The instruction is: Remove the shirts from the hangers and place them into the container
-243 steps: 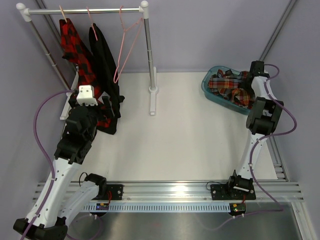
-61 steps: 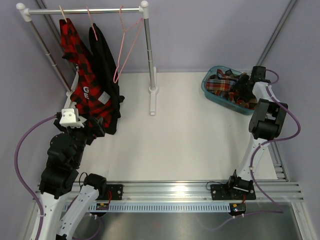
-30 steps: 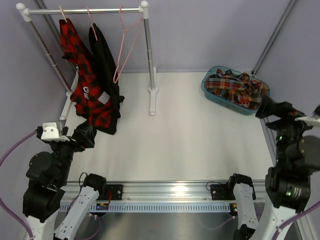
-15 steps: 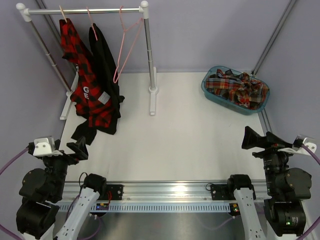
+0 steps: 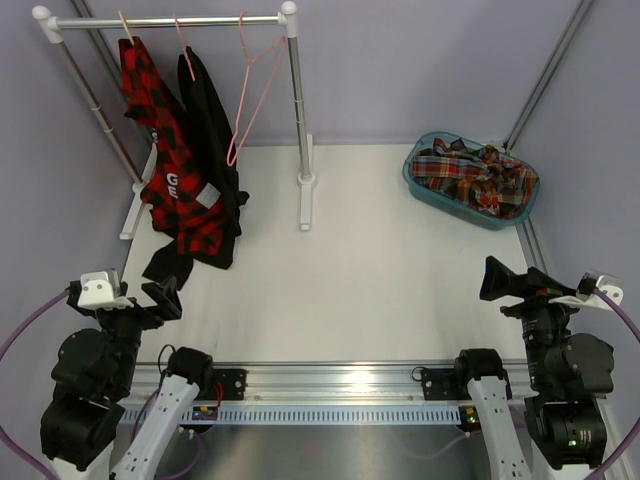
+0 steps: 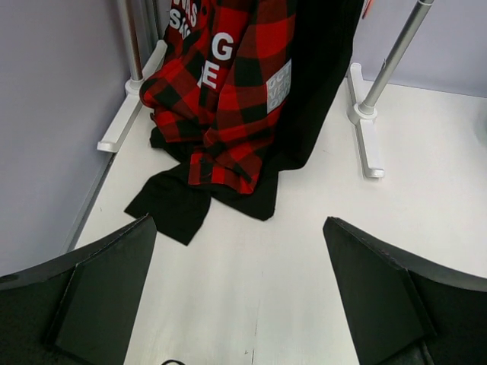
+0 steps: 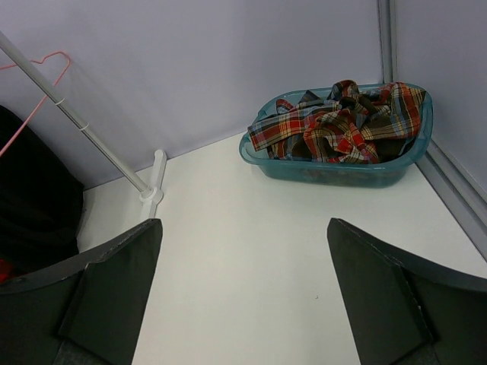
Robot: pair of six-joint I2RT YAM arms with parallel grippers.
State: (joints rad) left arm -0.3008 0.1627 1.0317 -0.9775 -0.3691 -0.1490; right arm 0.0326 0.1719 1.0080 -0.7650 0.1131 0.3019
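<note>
Teal translucent plastic: the container (image 7: pixel 335 173) is noted at the far right corner of the table (image 5: pixel 380 270), close beside the right wall. The tartan shirt (image 7: pixel 327 129) is bunched inside it. Its folds are heaped above the rim, and at the right end the cloth appears to lap over the edge.

At the far left, the white rail (image 5: pixel 170 20) is seen with three pink wire hangers hooked over it. The red-and-black check shirt (image 6: pixel 236 99) is carried on the leftmost hanger (image 5: pixel 124 25); the white letters "G" and "E" are legible on it. The black shirt (image 6: pixel 319 76) is carried on the middle hanger (image 5: pixel 181 35), pressed against the check shirt and partly covered by it. Both shirts are draped low; the black hem is spread flat on the table, and the check hem is laid over it. The third hanger (image 5: pixel 248 95) is bare and hangs tilted just beside the right post (image 5: pixel 297 100).

The left gripper (image 6: pixel 237 221) is held above the near left corner and is pointed at the hanging shirts. Its fingers are spread wide, with nothing held between them, and it is kept apart from the cloth.

The right gripper (image 7: pixel 243 222) is held above the near right corner, pointed toward the container and well apart from it. Its fingers are likewise spread wide and nothing is gripped.
</note>
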